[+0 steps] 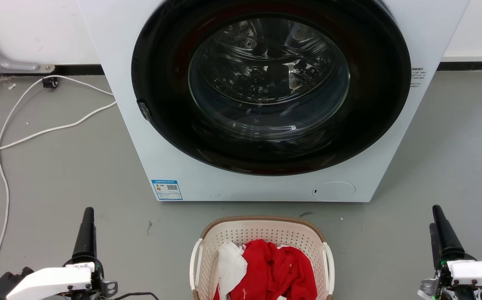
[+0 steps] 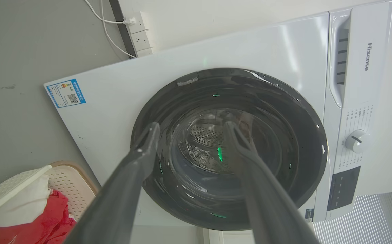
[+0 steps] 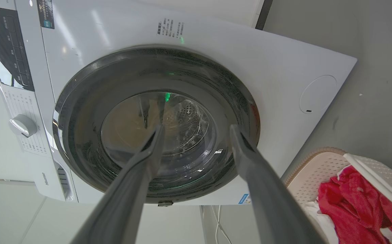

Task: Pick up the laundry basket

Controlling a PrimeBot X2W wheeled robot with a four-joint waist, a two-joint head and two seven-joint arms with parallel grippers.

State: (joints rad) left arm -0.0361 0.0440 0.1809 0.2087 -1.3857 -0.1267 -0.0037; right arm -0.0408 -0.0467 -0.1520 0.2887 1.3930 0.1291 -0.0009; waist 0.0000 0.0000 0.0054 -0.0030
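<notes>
As the task is to lift the basket, we list it first.

Item one: the laundry basket [image 1: 262, 234], cream, perforated, with a brown rim. It stands upright on the grey floor [image 1: 433, 146] at six o'clock in the head view. It is near the washing machine [image 1: 132, 137], which takes up twelve o'clock, but does not touch it. Neither claw touches the basket. The left handle [image 1: 194, 260] sits at the basket's nine o'clock and the right handle [image 1: 329, 260] at its three. We judge these suit a two-sided lift, one claw to each.

Item two: contents. A red garment [image 1: 280, 268] is heaped in the middle, with a white cloth [image 1: 229, 262] against it toward nine o'clock. Both lie loose inside, so we expect them to ride along if the lift is kept level.

Item three: the left gripper [image 2: 192, 124], at seven o'clock in the head view and well apart from the basket, points to twelve. Its wrist view shows the two fingers spread moderately wide with nothing between them.

Item four: the right gripper [image 3: 197, 127], at five o'clock, is likewise well apart. Its fingers are spread about as wide and hold nothing. We read the pair as parked either side of the basket, with the reach not yet begun.

Item five: a white cable [image 1: 3, 179] lies on the floor from nine to ten o'clock, well apart from the basket.
</notes>
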